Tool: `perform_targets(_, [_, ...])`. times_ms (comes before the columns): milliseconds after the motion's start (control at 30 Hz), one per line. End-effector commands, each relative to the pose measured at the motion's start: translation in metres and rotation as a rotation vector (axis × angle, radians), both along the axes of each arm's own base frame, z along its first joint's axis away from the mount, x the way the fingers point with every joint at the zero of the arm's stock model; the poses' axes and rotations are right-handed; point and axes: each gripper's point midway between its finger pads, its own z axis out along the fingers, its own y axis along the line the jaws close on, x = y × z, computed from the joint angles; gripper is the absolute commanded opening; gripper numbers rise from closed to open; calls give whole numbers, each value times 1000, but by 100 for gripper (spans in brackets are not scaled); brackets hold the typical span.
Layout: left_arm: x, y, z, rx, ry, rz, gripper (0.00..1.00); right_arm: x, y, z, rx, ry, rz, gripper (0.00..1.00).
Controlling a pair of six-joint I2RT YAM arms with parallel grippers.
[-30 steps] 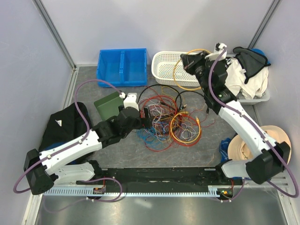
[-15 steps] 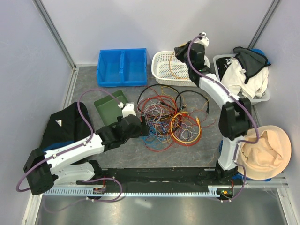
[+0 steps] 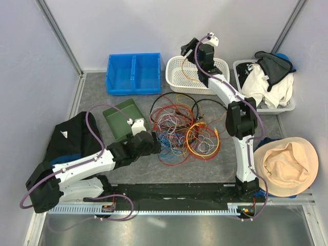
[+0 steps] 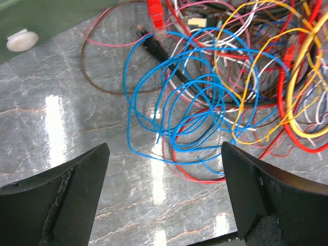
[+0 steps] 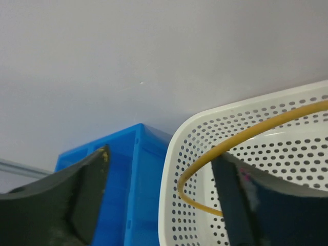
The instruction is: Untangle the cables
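The main heap of cables [image 3: 182, 130] lies mid-table, between the two arms and nearer than the white basket [image 3: 174, 77]. It is spread somewhat wider left to right than near to far, and as a mass it has no single heading. One orange-yellow cable [image 5: 246, 136] lies apart from the heap, inside that basket. It shows as a bowed arc sweeping from the right side to the left wall and curling back; no plug end is visible, so which way it points cannot be told. The right gripper [image 5: 161, 154] hangs over the basket's left rim, fingers parted, nothing clamped. The left gripper [image 4: 164, 148] sits low at the heap's near-left edge, spread wide and empty, with the blue wire [image 4: 169, 92] looped just beyond its tips. A black plug [image 4: 154, 46] lies slantwise there, tip toward the green tray [image 3: 123, 119]. Risk, in my judgement: closing on the blue loops would likely catch several strands, tightening the knot or dragging the heap. The springy arc could also ride over the rim or snag a finger.
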Motion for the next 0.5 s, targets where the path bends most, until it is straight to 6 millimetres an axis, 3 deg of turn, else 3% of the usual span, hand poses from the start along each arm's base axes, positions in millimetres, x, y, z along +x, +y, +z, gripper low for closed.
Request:
perform_targets(0, [14,-13,18,-47,-63,10,97,-18,-21,53,-46,-97,-73,94])
perform_targets(33, [14,-14,18,-45,-63,4,97,-38,-25,68,-37,-128,-80,98])
perform_targets(133, [15,-19,24,-65,-66,-1,97,-73,-32,87,-60,-115,-113,98])
perform_targets(267, [14,-23,33,-110,-75,-10,97,-121,-33,89,-119,-63,-129,98])
perform_targets(333, [14,-23,33,-114,-75,-8,97,-145,-32,70,-140,-3,-114,98])
perform_targets(433, [12,-24,38,-144,-78,-6,96,-180,-23,31,-144,103,-32,98])
perform_targets(467, [11,-24,39,-154,-79,-5,96,-201,-22,10,-161,136,2,98])
